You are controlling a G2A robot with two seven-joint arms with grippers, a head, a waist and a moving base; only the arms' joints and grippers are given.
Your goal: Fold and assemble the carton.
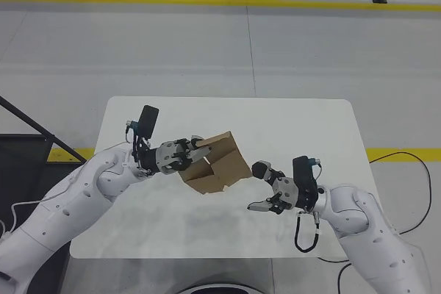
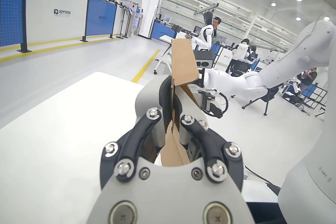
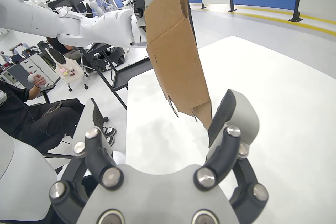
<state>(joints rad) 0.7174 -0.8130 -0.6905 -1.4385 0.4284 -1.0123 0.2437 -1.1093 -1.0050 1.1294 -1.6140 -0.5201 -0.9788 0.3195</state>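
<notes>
A brown cardboard carton [image 1: 217, 163], partly unfolded with flaps loose, hangs in the air above the middle of the white table [image 1: 294, 125]. My left gripper [image 1: 191, 153] is shut on the carton's left edge; the left wrist view has the carton [image 2: 181, 64] pinched edge-on in my left gripper [image 2: 172, 101]. My right gripper [image 1: 261, 189] stands open just right of the carton, its fingers spread wide. From the right wrist, the carton [image 3: 173, 46] hangs in front of my right gripper [image 3: 157, 114], and one fingertip [image 3: 223, 109] sits close beside its lowest corner.
The table has bare white surface all around the carton, with its front edge [image 1: 206, 257] near both arms. A black rack [image 1: 15, 158] stands off the table's left side. A seated person [image 3: 31, 109] is beyond that edge, apart from the carton.
</notes>
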